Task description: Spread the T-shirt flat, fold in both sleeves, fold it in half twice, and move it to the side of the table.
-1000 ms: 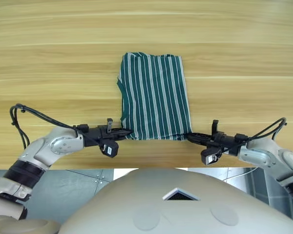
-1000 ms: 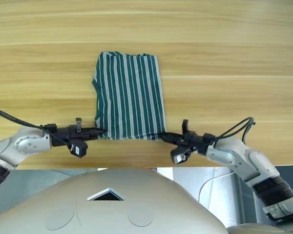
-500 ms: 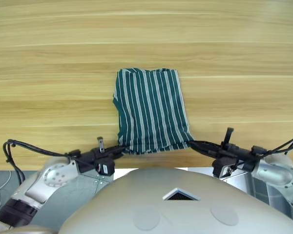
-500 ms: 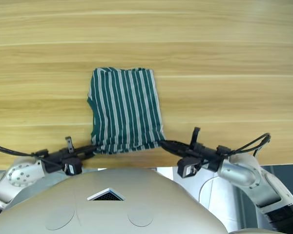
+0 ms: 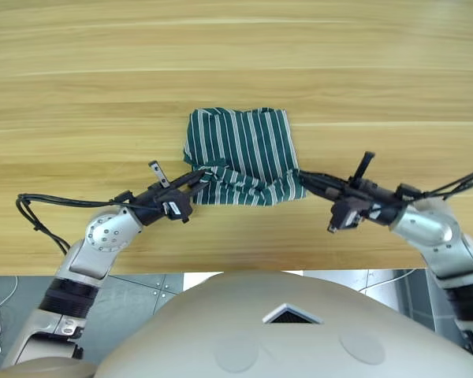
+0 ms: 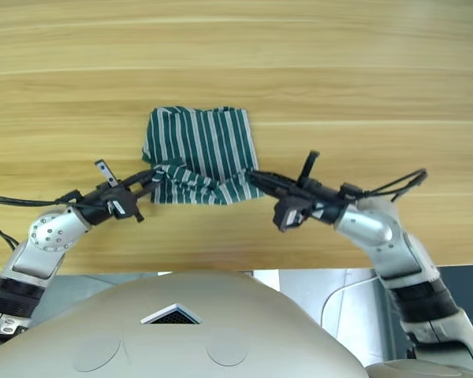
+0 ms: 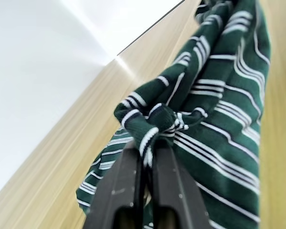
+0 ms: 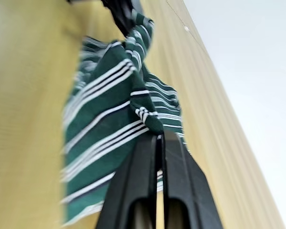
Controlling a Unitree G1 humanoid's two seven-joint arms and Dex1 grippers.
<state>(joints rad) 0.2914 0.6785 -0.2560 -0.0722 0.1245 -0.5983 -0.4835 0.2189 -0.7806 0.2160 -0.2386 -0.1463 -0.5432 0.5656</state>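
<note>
Both hands have swung up and forward since a second ago, taking the near hem with them, so the striped T-shirt (image 5: pixel 248 138) looks a lot shorter now. The left hand (image 5: pixel 197 181) is clamped tight on 1 near corner and the right hand (image 5: pixel 303 178) is clamped on the other. Both wrist views show a wad of fabric pinched right at the tips.

The far half of the shirt lies flat on the table (image 5: pixel 378 94) just ahead of both hands, and the near half is lifted and sags a bit between them. Looks to me like the 1st half-fold is partway over.

To do it well, I'd keep the 2 hands level and moving at the same pace. A little sideways tension should keep that sag from crumpling. Then carry the hem out until it lines up with the far edge, and lower it onto the cloth before letting go.
</note>
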